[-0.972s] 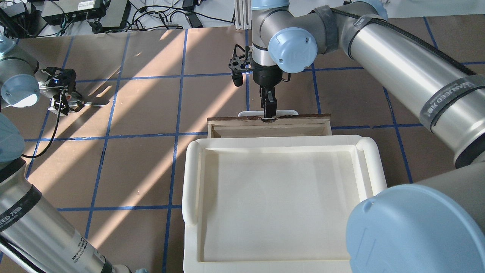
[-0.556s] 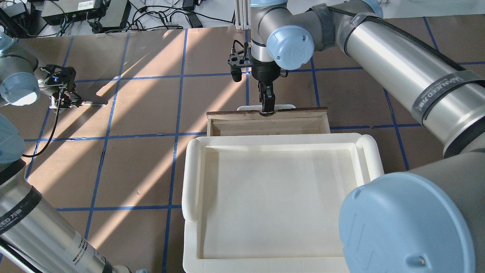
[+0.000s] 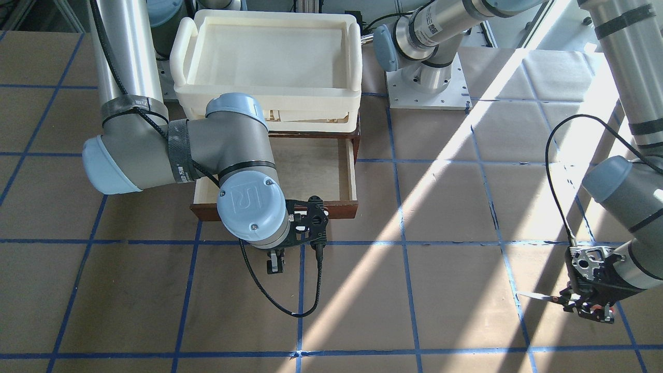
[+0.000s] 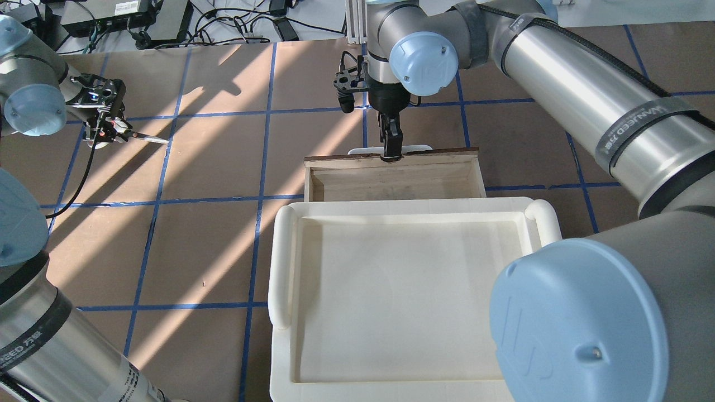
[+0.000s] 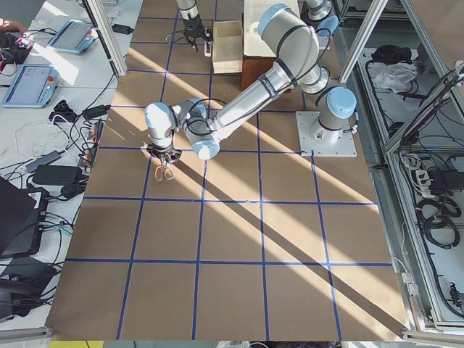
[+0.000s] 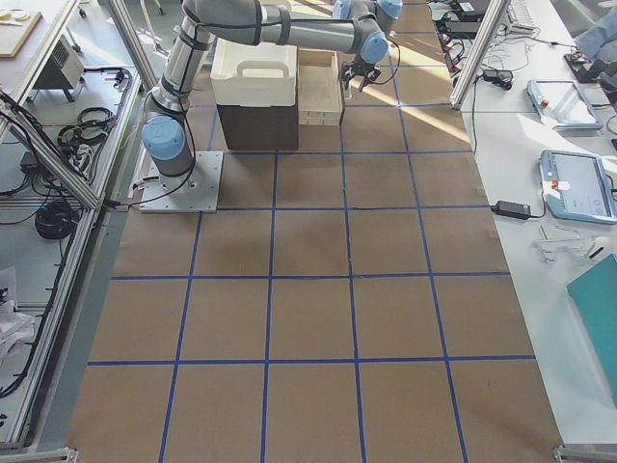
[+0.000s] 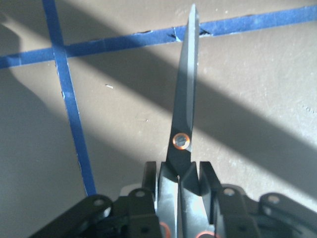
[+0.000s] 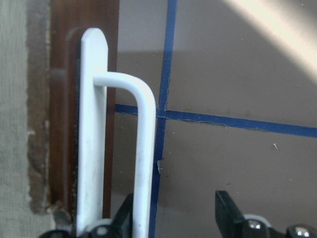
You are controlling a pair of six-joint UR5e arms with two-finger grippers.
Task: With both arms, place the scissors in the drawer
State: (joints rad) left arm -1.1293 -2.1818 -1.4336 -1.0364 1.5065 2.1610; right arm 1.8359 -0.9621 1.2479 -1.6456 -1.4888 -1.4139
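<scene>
showing clearest from left wrist: scissors, orange pivot

The overhead camera looks forward and down over the brown, blue-taped table; the front one faces it from opposite, steeply. Both share the shallow dark-fronted, pale-wood drawer, toward 12 o'clock overhead. Side cameras watch from afar at the table's ends; wrist cameras sit close.

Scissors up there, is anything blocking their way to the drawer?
Nothing visible does. The scissors hang in the left gripper, and only flat table lies before the open drawer. The right gripper sits at its front handle, and the cream tray covers its back part.
</scene>
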